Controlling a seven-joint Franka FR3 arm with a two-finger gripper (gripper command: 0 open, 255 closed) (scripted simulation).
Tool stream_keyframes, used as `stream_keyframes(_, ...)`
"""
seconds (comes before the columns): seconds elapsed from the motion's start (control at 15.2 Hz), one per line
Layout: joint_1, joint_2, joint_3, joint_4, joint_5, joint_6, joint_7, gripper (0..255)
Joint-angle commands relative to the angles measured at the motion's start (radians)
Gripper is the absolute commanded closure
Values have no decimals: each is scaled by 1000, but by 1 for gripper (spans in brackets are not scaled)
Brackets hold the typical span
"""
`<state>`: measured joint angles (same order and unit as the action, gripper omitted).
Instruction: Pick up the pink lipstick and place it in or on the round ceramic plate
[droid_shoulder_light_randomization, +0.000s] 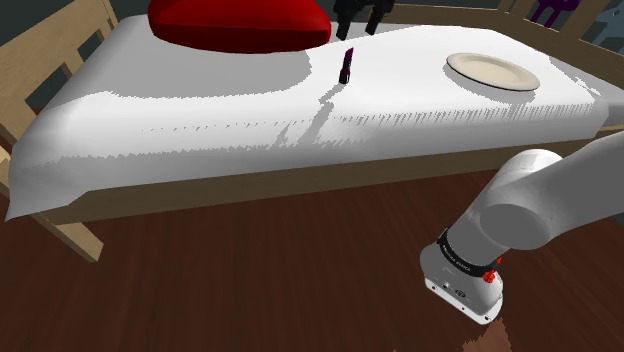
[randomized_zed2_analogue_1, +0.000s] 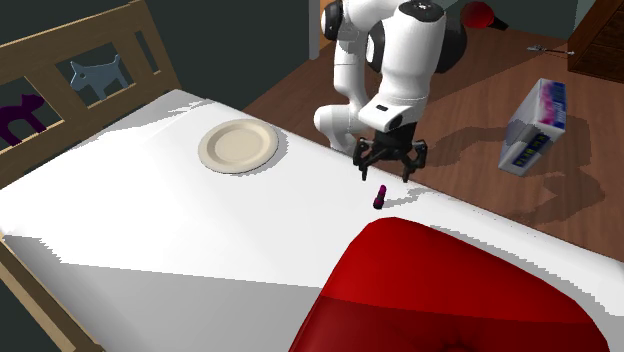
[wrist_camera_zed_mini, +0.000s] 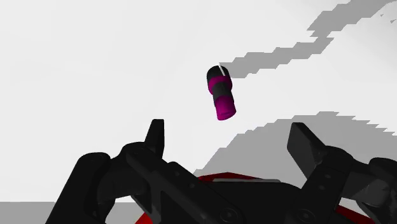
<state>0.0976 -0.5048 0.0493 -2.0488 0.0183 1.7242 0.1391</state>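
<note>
A small pink and black lipstick (droid_shoulder_light_randomization: 345, 66) stands upright on the white bed (droid_shoulder_light_randomization: 200, 110), just in front of the red pillow. My black gripper (droid_shoulder_light_randomization: 361, 20) hovers above it, open, with nothing between the fingers. From across the bed, the gripper (randomized_zed2_analogue_1: 386, 172) hangs just over the lipstick (randomized_zed2_analogue_1: 379, 196), apart from it. In the wrist view the lipstick (wrist_camera_zed_mini: 221, 94) lies beyond the two spread fingers (wrist_camera_zed_mini: 156, 135), a little off their midline. The round cream plate (droid_shoulder_light_randomization: 492, 70) lies on the sheet, toward the shoulder view's right; it is bare (randomized_zed2_analogue_1: 238, 145).
A large red pillow (randomized_zed2_analogue_1: 450, 290) lies close to the lipstick. The wooden bed frame (randomized_zed2_analogue_1: 70, 60) carries animal cut-outs. On the dark wood floor a white and blue box (randomized_zed2_analogue_1: 535, 125) stands beyond the arm. My stand's side of the bed borders the floor (droid_shoulder_light_randomization: 250, 280).
</note>
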Motion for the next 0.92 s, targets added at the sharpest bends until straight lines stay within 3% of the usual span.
stream_keyframes(0.0,2,11,4,-8,2,21,3,0)
stream_keyframes(0.33,3,11,5,-83,2,96,2,0)
stream_keyframes(0.86,3,11,5,-83,2,96,2,0)
